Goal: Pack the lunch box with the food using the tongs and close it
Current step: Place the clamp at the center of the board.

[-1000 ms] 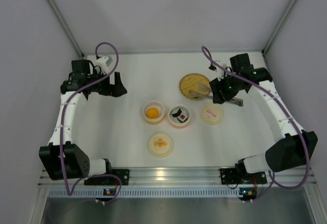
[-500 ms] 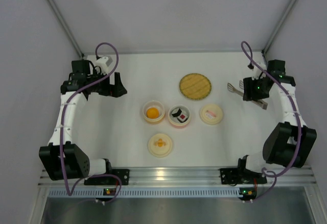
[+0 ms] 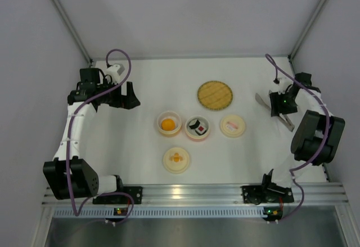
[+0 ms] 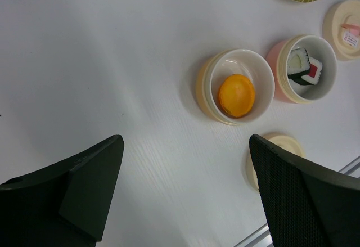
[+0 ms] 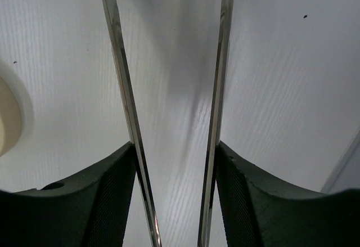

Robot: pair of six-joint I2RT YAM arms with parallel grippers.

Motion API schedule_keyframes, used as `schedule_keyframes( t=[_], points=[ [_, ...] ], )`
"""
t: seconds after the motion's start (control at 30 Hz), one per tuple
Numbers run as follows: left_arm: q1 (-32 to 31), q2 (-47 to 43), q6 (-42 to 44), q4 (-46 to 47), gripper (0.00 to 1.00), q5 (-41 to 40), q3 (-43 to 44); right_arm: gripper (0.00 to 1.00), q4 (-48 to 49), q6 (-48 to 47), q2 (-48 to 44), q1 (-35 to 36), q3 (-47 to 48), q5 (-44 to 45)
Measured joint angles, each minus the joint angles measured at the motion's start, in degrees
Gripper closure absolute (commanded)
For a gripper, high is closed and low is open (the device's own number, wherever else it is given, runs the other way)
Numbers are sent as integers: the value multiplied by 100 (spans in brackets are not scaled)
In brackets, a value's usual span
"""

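Right pincer (image 5: 175,151) pinches the slim silver tongs (image 5: 120,67) above the white worktop (image 5: 281,78); left pincer (image 4: 184,146) hangs spread wide.

My white table (image 3: 140,89) carries a woven round mat (image 3: 215,94), one bowl (image 3: 160,122) just beside a second bowl (image 3: 198,138), and two flat cream dishes (image 3: 239,129) (image 3: 169,162) nearby.

Silver tongs (image 3: 260,99), arms parted, far right; orange ball (image 3: 167,125), sushi (image 3: 197,126) in bowls (image 3: 159,121).
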Motion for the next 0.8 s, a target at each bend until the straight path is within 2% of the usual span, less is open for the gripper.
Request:
schedule_keyframes(
  t=[0.23,0.33,0.6,0.63,0.7,0.8],
  points=[
    [0,0,-2,0,2,2,-2,43,50,-240,304,0,-229,146],
    [0,-2,-2,-2,2,2,-2,36,66,-280,433,-2,-302,210],
    [0,-33,0,-2,2,2,-2,28,68,-361,531,-7,-378,260],
    [0,-35,0,-2,2,2,-2,25,70,-367,544,-7,-378,264],
    [0,-37,0,-2,1,2,-2,1,63,-400,564,-7,-378,269],
    [0,-37,0,-4,2,2,-2,1,63,-415,566,-7,-378,260]
  ],
)
